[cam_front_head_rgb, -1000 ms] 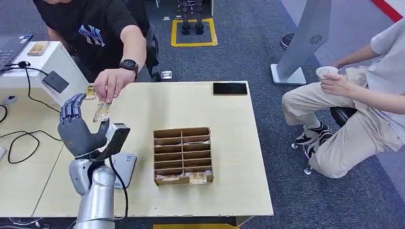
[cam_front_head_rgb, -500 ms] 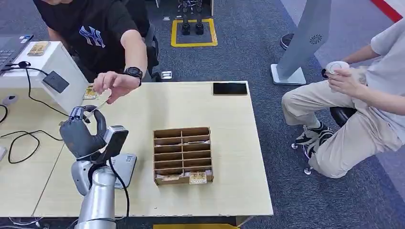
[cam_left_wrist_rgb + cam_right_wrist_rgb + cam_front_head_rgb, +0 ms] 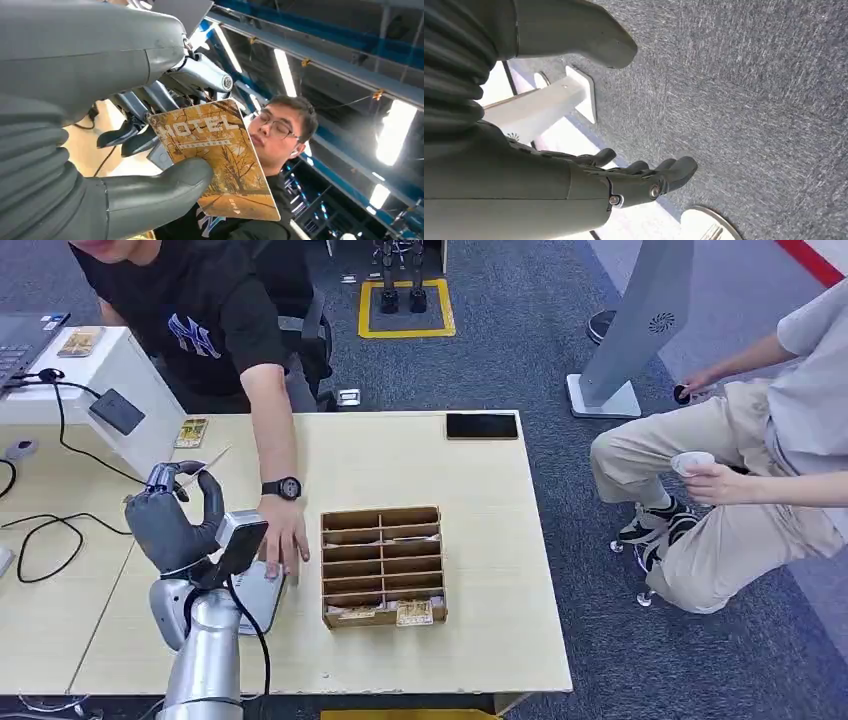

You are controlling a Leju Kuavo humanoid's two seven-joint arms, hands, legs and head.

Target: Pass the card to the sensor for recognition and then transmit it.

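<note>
Left wrist view: card (image 3: pixel 220 160) between left hand (image 3: pixel 100 125) fingers.

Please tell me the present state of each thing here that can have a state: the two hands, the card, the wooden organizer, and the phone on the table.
left hand: raised above the table, holds the card.
card: pinched between thumb and fingers, printed side facing the wrist camera.
right hand: hangs over the carpet, holds nothing, fingers loosely extended.
wooden organizer: on the table, cards in its front slots.
phone: flat at the table's far edge, screen dark.
</note>
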